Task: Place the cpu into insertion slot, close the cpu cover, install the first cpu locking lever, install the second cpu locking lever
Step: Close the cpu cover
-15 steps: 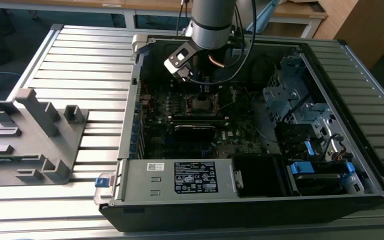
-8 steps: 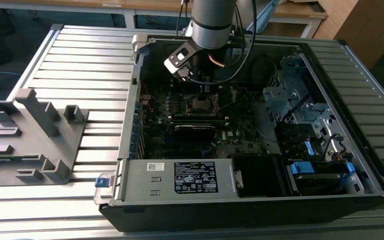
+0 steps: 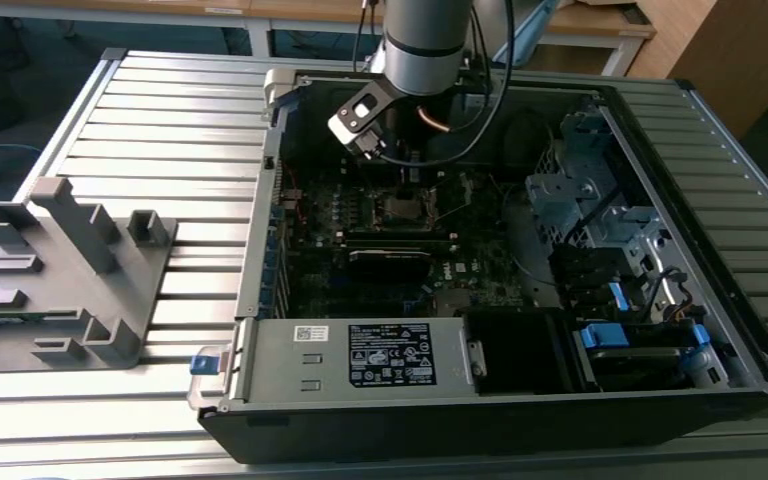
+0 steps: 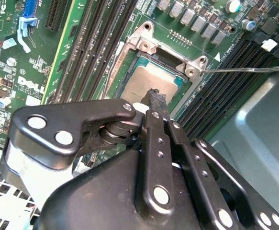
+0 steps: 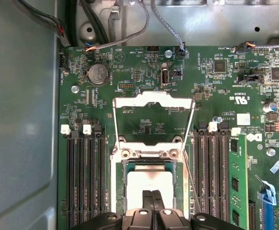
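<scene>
From where I stand, the arm reaches down into the open computer case [image 3: 424,430], which lies on its side on the slatted table [image 3: 157,110]. The gripper [image 3: 404,170] hangs low over the motherboard, right above the socket [image 5: 119,191].

In both wrist views the cpu [image 5: 151,179] [image 4: 149,76] lies flat inside the socket, its dull grey top facing up. The gripper [image 5: 153,195] [image 4: 156,96] has its two black fingers [image 5: 149,203] pressed together with nothing between them. Their tip sits over the cpu's top near one edge of the socket. Whether it actually touches the chip I cannot tell.

The cpu cover [image 5: 153,99] is swung open. In the first wrist view it lies back from the socket on the hinge side, and the green board shows through its window.

A thin metal lever [image 4: 244,69] [image 5: 191,184] stands free beside the socket, not latched down.

Black memory slots [image 5: 86,182] run along both sides of the socket, and a coin battery [image 5: 99,73] sits beyond the open cover, farther from the socket.

A grey plastic fixture [image 3: 71,270] rests on the table, well apart from the socket and outside the case.
</scene>
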You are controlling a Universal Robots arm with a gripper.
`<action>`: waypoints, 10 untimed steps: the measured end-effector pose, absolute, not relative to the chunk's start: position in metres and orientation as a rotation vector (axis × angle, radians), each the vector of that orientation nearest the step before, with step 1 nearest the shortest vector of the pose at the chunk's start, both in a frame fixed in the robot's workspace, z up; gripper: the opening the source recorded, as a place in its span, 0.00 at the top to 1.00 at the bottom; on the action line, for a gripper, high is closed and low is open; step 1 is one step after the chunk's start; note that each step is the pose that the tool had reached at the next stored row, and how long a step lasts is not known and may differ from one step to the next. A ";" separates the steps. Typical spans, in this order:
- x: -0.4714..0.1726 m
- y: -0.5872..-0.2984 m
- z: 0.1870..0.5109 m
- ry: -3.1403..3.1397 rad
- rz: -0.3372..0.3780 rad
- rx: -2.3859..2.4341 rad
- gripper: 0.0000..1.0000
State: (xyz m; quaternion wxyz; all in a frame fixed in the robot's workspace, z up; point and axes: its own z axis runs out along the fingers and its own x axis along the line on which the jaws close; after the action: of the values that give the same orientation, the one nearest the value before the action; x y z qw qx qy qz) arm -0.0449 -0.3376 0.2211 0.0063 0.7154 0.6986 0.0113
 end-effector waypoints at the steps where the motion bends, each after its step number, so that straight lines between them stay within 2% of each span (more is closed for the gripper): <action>1: -0.045 -0.338 0.222 2.186 0.035 2.238 0.89; 10: -0.045 -0.338 0.233 2.186 0.035 2.238 0.89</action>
State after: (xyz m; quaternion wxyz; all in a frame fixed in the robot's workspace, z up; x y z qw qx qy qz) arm -0.0449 -0.3376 0.2329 0.0063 0.7153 0.6987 0.0113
